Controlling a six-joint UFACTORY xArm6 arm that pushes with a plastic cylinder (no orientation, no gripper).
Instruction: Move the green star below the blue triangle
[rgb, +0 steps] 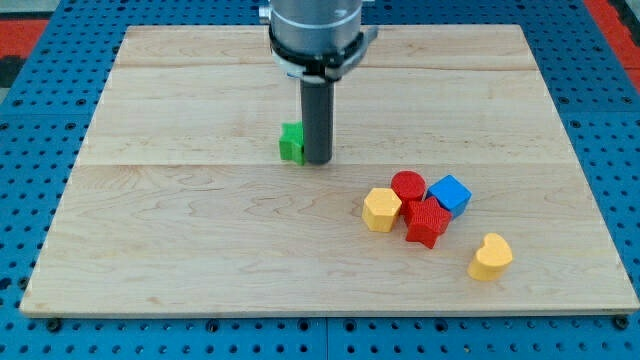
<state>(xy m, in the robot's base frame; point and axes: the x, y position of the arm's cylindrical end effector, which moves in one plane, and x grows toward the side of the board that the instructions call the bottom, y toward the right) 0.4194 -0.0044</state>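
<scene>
A green block sits a little above the board's middle; its star shape is hard to make out, and its right side is hidden by my rod. My tip rests on the board right against the green block's right side. A blue block lies to the lower right in a cluster; it looks squarish and I cannot confirm a triangle shape. It is well apart from the green block and my tip.
Beside the blue block are a red cylinder, a red block and a yellow hexagon, packed together. A yellow heart lies alone below them to the right. The wooden board sits on a blue pegboard.
</scene>
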